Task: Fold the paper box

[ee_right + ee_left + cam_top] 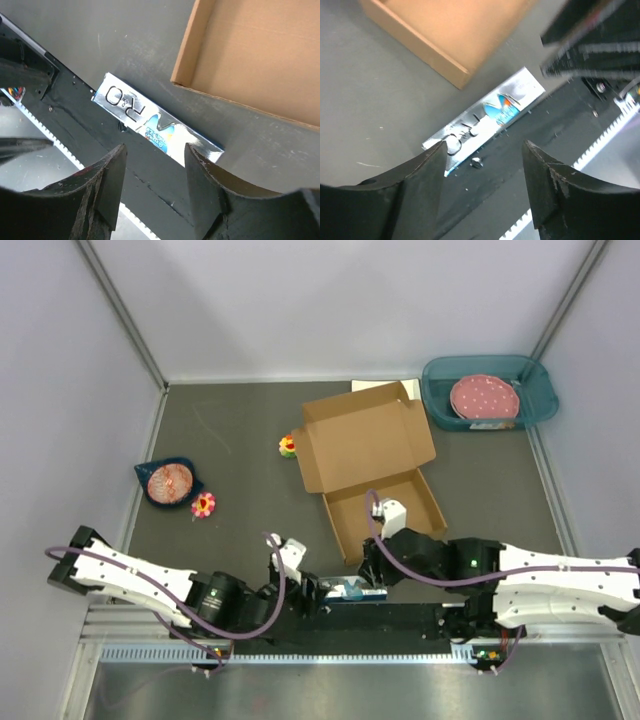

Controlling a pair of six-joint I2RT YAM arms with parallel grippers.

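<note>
Paper box lies just beyond left pincer and right pincer, both spread, empty.

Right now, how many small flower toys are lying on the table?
2. The yellow flower lies by the left edge of the open cardboard box. The pink flower lies beside the blue dish towards the left wall. Others could be hidden under the arms.
</note>
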